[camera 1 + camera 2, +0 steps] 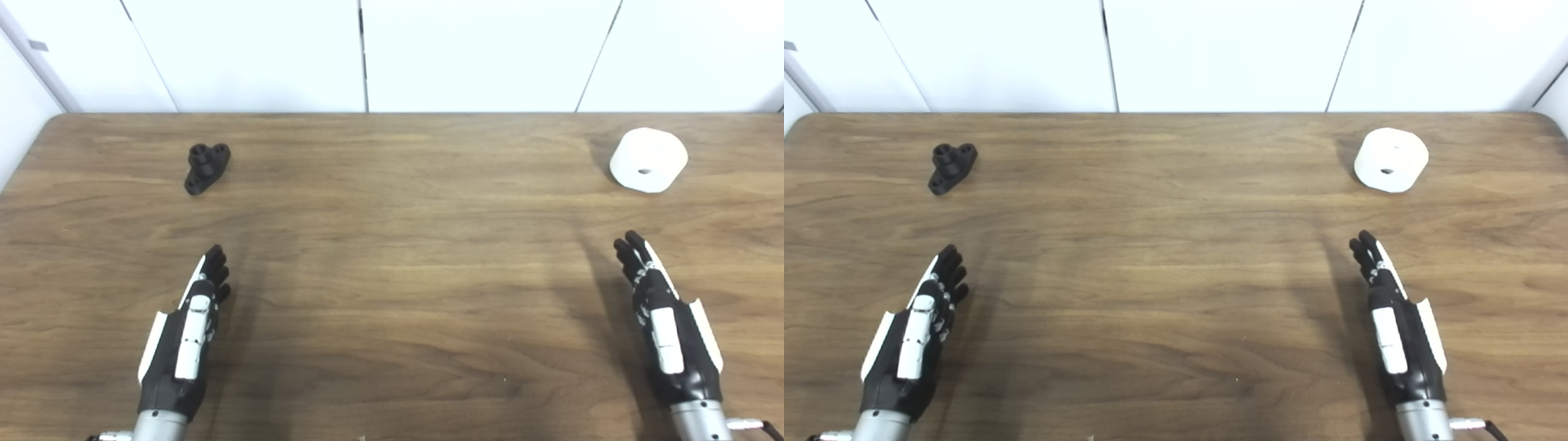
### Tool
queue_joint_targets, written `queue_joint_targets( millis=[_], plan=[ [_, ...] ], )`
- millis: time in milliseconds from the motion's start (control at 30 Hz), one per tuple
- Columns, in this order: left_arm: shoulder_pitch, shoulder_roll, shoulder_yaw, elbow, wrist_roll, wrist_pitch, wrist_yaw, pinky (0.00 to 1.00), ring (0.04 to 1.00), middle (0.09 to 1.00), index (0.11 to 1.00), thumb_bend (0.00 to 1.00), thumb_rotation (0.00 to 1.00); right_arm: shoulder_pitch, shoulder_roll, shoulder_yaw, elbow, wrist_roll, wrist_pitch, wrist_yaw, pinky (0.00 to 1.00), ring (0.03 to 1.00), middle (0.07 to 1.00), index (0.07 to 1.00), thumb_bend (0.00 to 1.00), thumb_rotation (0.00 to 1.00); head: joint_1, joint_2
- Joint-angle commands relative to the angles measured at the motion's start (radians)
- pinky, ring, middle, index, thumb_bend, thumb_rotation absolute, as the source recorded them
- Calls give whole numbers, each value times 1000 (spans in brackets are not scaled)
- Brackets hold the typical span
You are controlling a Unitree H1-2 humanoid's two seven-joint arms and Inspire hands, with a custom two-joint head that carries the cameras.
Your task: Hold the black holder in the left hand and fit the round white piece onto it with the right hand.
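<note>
A small black holder point(207, 167) with round sockets lies on the wooden table point(392, 257) at the far left. The round white piece point(648, 160), with a small hole in its face, rests at the far right. My left hand point(187, 327) hovers near the front left, edge-on, fingers stretched forward and holding nothing, well short of the holder. At the front right my right hand point(664, 321) is stretched out the same way, empty, a short distance in front of the white piece.
A white panelled wall point(392, 55) runs along the table's far edge. Nothing else lies on the wood between the hands.
</note>
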Motion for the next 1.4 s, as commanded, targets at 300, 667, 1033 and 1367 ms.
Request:
queue_joint_targets(
  millis=[300, 667, 1033, 1367],
  plan=[
    [3, 22, 8, -28, 0, -22, 1, 1000, 1000, 1000, 1000, 365, 1000, 15, 16, 2, 3, 8, 17, -13, 1000, 968, 935, 944, 626, 1000, -7, 2],
    [15, 8, -20, -12, 7, -57, -7, 1000, 1000, 1000, 995, 426, 1000, 21, -11, -13, 57, 26, -53, 3, 1000, 964, 943, 960, 636, 1000, 145, -89],
    [17, -24, -50, 37, 77, -107, 19, 1000, 978, 988, 962, 420, 1000, 12, -22, -14, 111, 86, -80, 22, 1000, 1000, 976, 994, 567, 1000, 261, -190],
    [5, -33, -67, 56, 99, -137, 38, 935, 945, 952, 923, 371, 867, -4, -31, -25, 151, 108, -68, 19, 1000, 1000, 961, 990, 554, 1000, 325, -218]
  ],
)
